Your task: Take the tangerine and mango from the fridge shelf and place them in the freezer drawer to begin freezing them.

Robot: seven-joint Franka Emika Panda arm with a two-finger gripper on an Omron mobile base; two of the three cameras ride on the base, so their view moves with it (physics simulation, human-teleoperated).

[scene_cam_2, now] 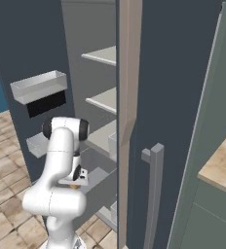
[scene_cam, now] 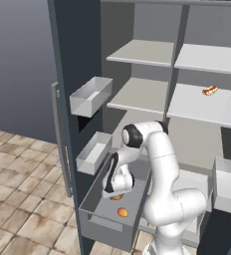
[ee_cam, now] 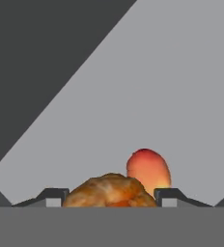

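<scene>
The end effector [ee_cam: 112, 198] holds the tangerine [ee_cam: 111, 188] with its fingers spread wide around it. In the hand view the lumpy orange fruit sits squarely between the two dark tips and spans the gap from one to the other. The left base view shows the end effector [scene_cam: 117, 194] pointing down into the open drawer [scene_cam: 94, 198], below its rim, with the tangerine [scene_cam: 116, 197] just under the hand. Whether the fruit already rests on the drawer floor or hangs just above it, I cannot tell.

The relation that matters is with the mango [ee_cam: 148, 169]. It lies on the drawer floor near the held fruit, beyond it and off to the right in the hand view. Its long axis runs roughly away from the hand. From the left base view the mango [scene_cam: 122, 212] sits apart from the tangerine, toward the drawer's front wall. The two fruits do not appear to touch.

Judging from this, the release point is clear of the mango. Opening the tips here should leave the tangerine on bare grey floor beside the mango rather than on top of it. Being round, it may roll a little, but the drawer walls would contain it. In the right base view the end effector [scene_cam_2: 78, 181] is low behind the arm, with a speck of orange beneath it.
</scene>
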